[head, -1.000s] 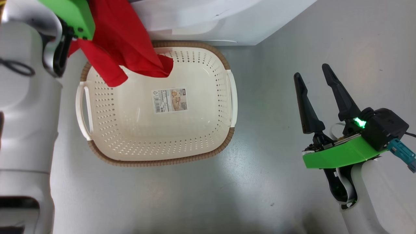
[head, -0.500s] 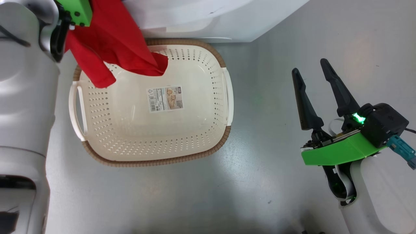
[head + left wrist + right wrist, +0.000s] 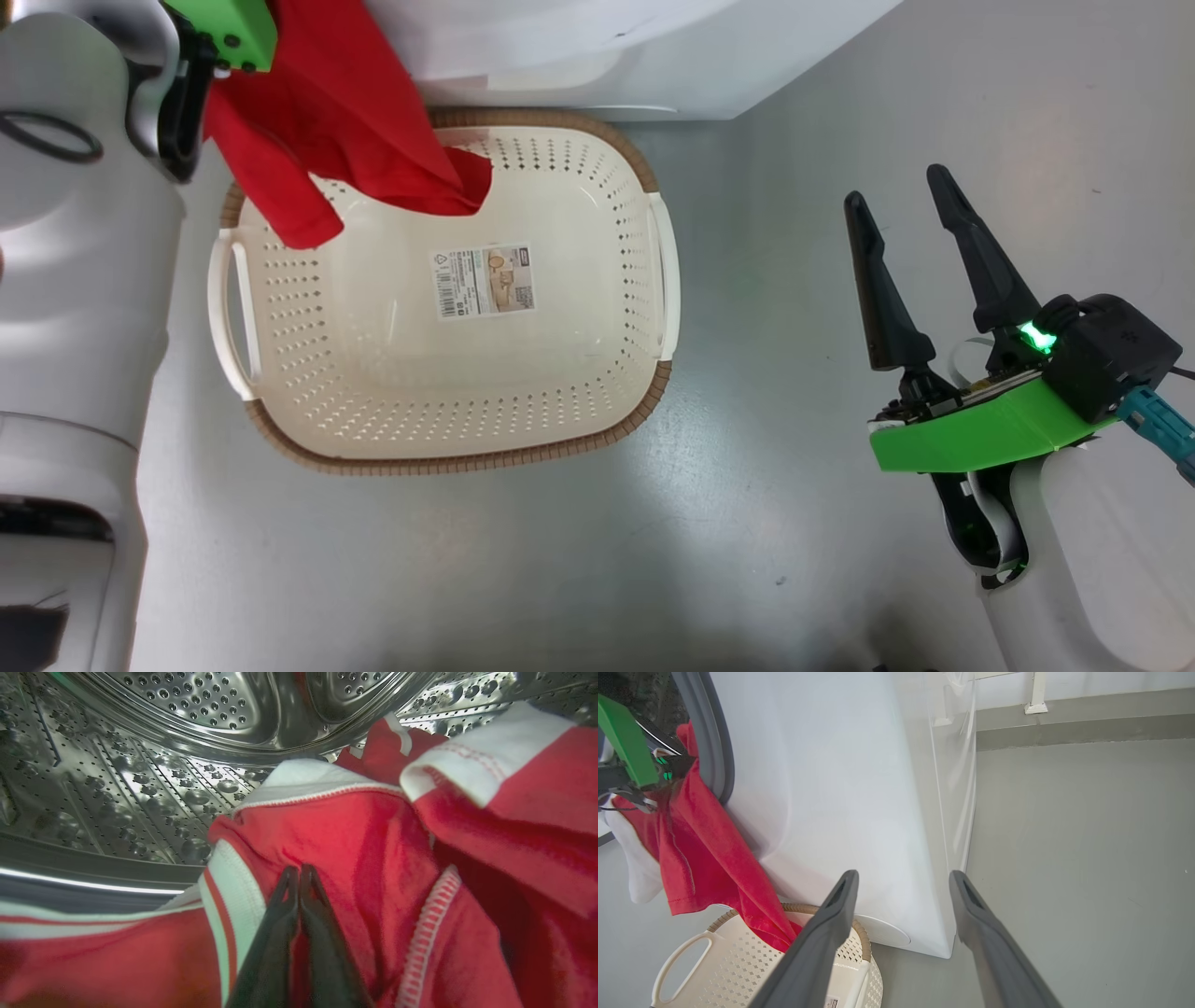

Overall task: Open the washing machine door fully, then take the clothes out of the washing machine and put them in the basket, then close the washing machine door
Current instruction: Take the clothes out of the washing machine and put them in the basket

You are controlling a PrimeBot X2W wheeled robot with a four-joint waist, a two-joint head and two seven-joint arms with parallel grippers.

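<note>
The step in hand is judged to be the second one: the taking of the clothes [image 3: 355, 849] out of the washing machine [image 3: 840, 788]. In the left wrist view the left gripper [image 3: 295, 870] is seen inside the perforated drum [image 3: 187, 700], its jaws pressed together with no gap. A fold of the red jersey seems to be pinched between them, although the pinch itself is partly hidden by cloth. Part of the red fabric is hung out over the grey gasket [image 3: 720, 742], and its lower end is laid into the far left corner of the basket [image 3: 448, 392], which is placed on the floor [image 3: 747, 523] just in front of the machine. The right gripper [image 3: 893, 187] is held above the floor, well apart from the basket, with its jaws spread and nothing between them. For the next move, the held cloth should be drawn out over the gasket and brought above the middle of the basket before the jaws are parted — care is called for, so that the trailing cloth is not dropped beside the rim.
</note>
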